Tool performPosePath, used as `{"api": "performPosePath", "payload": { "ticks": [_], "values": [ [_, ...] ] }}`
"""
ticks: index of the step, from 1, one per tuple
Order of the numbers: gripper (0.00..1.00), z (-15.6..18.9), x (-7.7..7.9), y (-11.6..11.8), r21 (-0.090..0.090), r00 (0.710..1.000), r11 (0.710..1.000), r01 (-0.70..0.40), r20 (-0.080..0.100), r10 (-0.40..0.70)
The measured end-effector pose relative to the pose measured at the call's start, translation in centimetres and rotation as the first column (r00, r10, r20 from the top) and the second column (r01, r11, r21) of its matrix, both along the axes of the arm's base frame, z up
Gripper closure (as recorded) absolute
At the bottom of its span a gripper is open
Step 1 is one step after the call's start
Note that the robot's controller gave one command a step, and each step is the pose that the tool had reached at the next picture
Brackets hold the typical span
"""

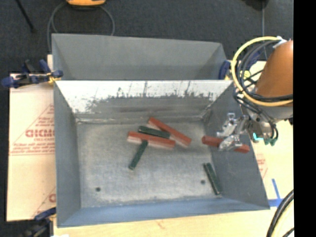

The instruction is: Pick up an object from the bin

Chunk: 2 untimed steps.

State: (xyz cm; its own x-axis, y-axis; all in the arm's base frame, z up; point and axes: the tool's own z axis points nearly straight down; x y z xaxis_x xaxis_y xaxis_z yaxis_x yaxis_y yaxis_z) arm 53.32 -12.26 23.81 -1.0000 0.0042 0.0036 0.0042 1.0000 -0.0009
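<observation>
At the grey metal bin's (148, 90) right wall, the gripper (230, 138) sits over a flat red stick (210, 141); I cannot tell whether it has closed. Likely the grasp step. Next comes a clean upward lift.

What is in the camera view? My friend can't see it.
The robot's gripper is down at the right side of the grey bin, right over a red stick. A small heap of red and dark green sticks lies in the middle, with a loose green stick beside it and a second green stick near the front right.
</observation>
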Motion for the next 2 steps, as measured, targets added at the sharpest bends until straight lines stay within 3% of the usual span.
{"api": "performPosePath", "payload": {
  "ticks": [1, 2],
  "values": [
    [1.00, 0.36, 0.16, 0.05, -0.002, 1.000, 1.000, -0.005, 0.007, 0.005],
    [1.00, 0.36, 0.16, 0.06, -0.002, 1.000, 1.000, -0.005, 0.007, 0.005]
  ]
}}
